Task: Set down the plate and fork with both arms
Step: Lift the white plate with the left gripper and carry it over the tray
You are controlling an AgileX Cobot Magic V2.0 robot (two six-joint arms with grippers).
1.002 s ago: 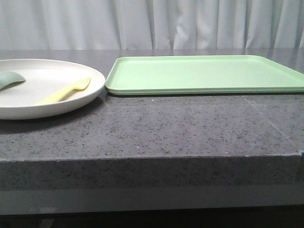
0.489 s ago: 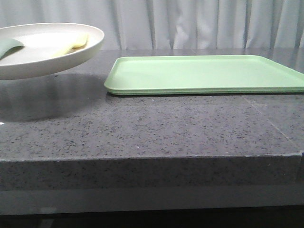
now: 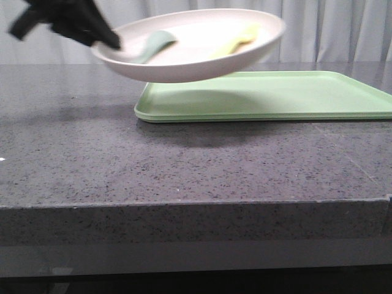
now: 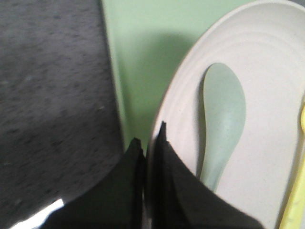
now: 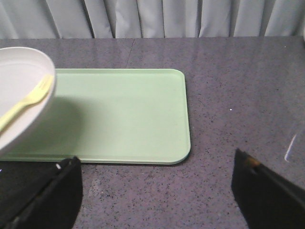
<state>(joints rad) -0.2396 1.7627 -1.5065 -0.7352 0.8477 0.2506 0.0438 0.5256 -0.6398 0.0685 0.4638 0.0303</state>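
The cream-white plate (image 3: 196, 58) hangs in the air, tilted, over the left end of the light green tray (image 3: 275, 95). My left gripper (image 3: 110, 40) is shut on the plate's left rim (image 4: 164, 143), one finger inside and one outside. The pale yellow fork (image 3: 242, 38) lies in the plate on its right side, beside a sage-green rounded piece (image 3: 153, 46). The fork also shows in the right wrist view (image 5: 26, 102), in the plate (image 5: 19, 76). My right gripper (image 5: 157, 179) is open and empty above the grey table in front of the tray (image 5: 119, 112).
The tray lies flat on the dark speckled stone table (image 3: 184, 165), at its back right. A pale curtain (image 3: 331, 27) hangs behind the table. The table's front edge (image 3: 196, 205) runs across the front view.
The plate, with the fork and green piece in it, has risen off the table at the left and moved right, over the tray's left end. My left gripper has come into the front view.
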